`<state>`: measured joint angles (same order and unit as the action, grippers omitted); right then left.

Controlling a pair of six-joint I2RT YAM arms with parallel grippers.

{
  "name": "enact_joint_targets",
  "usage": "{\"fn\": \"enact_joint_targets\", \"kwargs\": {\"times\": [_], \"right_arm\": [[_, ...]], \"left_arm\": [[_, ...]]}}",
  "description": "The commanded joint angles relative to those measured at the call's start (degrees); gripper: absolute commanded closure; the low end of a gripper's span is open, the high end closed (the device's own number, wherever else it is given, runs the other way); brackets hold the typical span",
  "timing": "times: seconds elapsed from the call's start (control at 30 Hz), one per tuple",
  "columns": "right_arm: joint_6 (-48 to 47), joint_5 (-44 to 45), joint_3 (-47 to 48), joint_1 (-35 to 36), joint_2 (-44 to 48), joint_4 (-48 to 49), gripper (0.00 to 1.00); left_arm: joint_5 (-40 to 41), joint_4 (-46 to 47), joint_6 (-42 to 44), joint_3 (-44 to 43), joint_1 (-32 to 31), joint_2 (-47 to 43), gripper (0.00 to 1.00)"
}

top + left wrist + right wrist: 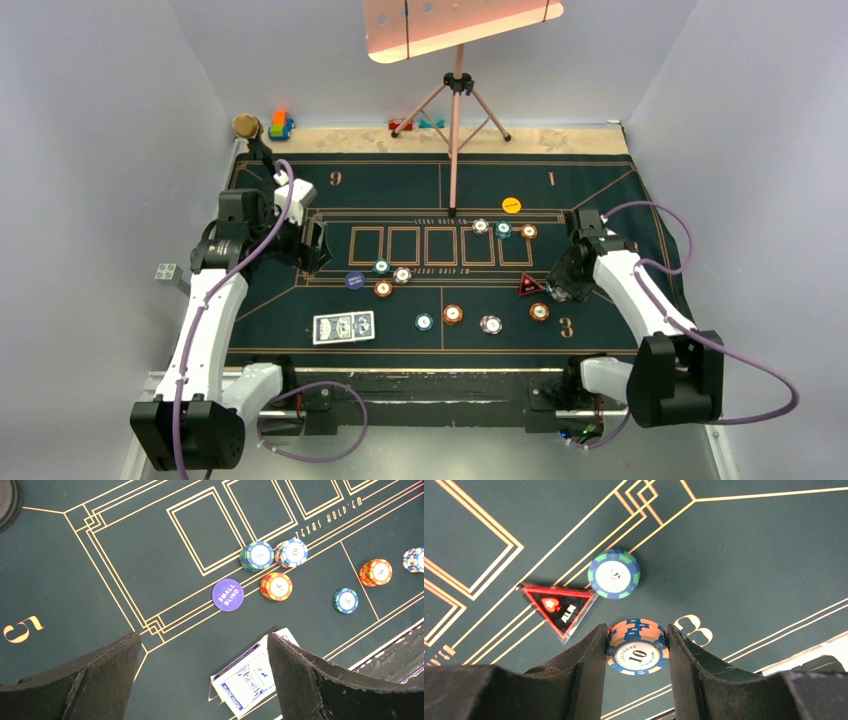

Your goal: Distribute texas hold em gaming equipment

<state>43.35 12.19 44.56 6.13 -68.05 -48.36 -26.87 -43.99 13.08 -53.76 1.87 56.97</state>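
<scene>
My right gripper (637, 632) is shut on a small stack of pinkish-white and blue chips (638, 650), one finger against each side, near the mat's "3". Just beyond it lie the red-black triangular marker (556, 607) and a teal chip (614, 574). My left gripper (204, 637) hangs open above the mat, holding nothing. The blue-backed cards (250, 680) lie below, beside its right finger. Past them are the dark blue disc (228, 594) and teal (256, 555), pinkish-white (291, 552) and orange (276, 586) chip stacks. The yellow disc (511, 205) sits farther back.
More chip stacks (453, 314) lie along the mat's near row and beside the card boxes (503, 229). A tripod (456, 120) stands at the back middle. A gold-topped black stand (245, 125) and toy blocks (280, 124) sit at the back left.
</scene>
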Motion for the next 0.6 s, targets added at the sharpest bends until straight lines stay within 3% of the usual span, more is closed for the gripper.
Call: {"fn": "enact_joint_targets", "kwargs": {"times": [0.0,0.13,0.4,0.57], "right_arm": [[-0.82,0.04,-0.48,-2.56,-1.76,2.11,0.82],[2.13,2.46,0.45,-2.85,-3.58,-0.89,0.75],[6.10,4.95,-0.13,-4.28,-7.97,-2.62,0.74],[8.83,5.37,-4.87,-4.46,-6.11,0.09,0.65]], "left_arm": [[-1.38,0.88,0.67,-0.13,0.42,-0.65,0.00],[-1.97,0.58,0.60,-0.41,0.42,-0.43,0.00],[-1.80,0.68,0.63,-0.21,0.42,-1.05,0.00],[-1.24,0.91,1.09,-0.41,0.42,-0.72,0.00]]}}
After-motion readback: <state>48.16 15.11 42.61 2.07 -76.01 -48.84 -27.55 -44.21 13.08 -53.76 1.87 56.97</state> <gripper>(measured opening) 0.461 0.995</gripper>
